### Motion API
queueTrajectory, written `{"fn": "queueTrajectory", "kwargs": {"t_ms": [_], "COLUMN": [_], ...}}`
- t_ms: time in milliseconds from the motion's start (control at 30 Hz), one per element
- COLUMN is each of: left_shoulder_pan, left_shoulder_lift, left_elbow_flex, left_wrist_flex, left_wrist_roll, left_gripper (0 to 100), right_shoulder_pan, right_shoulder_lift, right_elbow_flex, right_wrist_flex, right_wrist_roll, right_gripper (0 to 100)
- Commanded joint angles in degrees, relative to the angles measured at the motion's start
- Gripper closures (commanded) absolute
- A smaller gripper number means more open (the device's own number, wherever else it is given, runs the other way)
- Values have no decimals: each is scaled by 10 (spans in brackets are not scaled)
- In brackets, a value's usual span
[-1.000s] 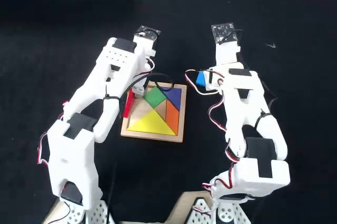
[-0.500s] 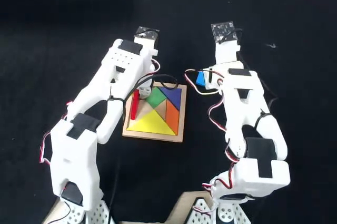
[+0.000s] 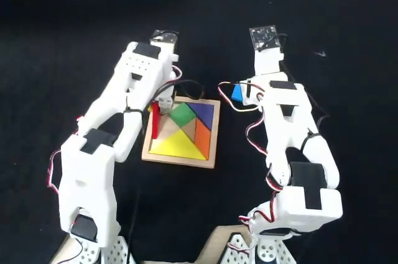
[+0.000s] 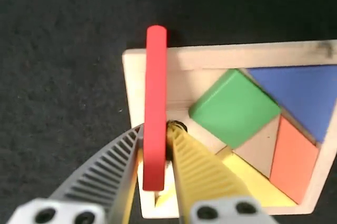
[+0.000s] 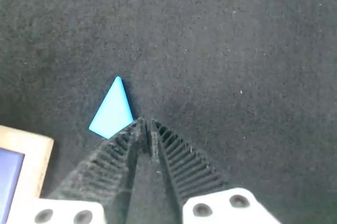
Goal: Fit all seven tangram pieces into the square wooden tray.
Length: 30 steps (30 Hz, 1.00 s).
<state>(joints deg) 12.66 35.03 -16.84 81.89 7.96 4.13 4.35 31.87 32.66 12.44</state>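
Since the earlier frames, the left arm has carried the red piece [image 4: 156,87] a little toward the middle of the tray [image 3: 180,159] and then back to the tray's left rim. The right arm has not moved.

The left gripper [image 4: 155,130] is clamped on the red piece and holds it standing on its thin edge. The piece stands over the bare wood just inside this rim, and its far end reaches past the tray's corner. Inside the tray lie the green square [image 4: 234,108], the dark blue triangle [image 4: 295,92], the orange piece [image 4: 294,158] and the yellow triangle [image 3: 177,146].

The right gripper [image 5: 146,125] has its jaws drawn together with nothing between them. It is on the black table beside the tray's right side, and the light blue triangle [image 5: 112,110] lies flat just beside its tip, outside the tray.

I judge that the step in hand is the placing of the red piece into the free strip beside the green square. For the next move the piece must be brought flat and turned to match the gap, then lowered and let go. The light blue triangle is not yet in the tray.
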Motion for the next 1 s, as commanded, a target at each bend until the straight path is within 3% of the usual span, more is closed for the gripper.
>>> {"fn": "queueTrajectory", "kwargs": {"t_ms": [0, 600, 833, 967], "left_shoulder_pan": [-30, -58, -79, -77], "left_shoulder_lift": [4, -25, -156, -242], "left_elbow_flex": [-4, 56, 188, 294], "left_wrist_flex": [37, 71, 14, -68], "left_wrist_roll": [0, 17, 32, 48], "left_gripper": [970, 970, 970, 970], "right_shoulder_pan": [4, 4, 4, 4], "right_shoulder_lift": [-1, -1, -1, -1], "right_elbow_flex": [-33, -33, -33, -33], "right_wrist_flex": [-10, -10, -10, -10], "right_wrist_roll": [4, 4, 4, 4], "right_gripper": [986, 986, 986, 986]}}
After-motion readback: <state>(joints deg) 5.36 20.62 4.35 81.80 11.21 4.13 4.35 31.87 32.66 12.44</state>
